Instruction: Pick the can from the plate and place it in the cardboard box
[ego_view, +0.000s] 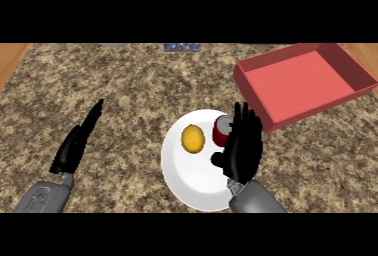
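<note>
A red can (222, 128) lies on the white plate (193, 175) near its upper right rim, partly hidden behind my right hand (243, 147). That hand is over the plate with its fingers straight and open, fingertips next to the can; whether they touch it I cannot tell. The red open box (306, 82) stands at the upper right, just beyond the plate. My left hand (76, 142) rests open on the left side of the counter, fingers pointing up, away from the plate.
A yellow lemon (193, 138) lies on the plate left of the can. The counter is speckled granite with wooden edges at both upper corners. A small blue object (181, 47) sits at the far edge.
</note>
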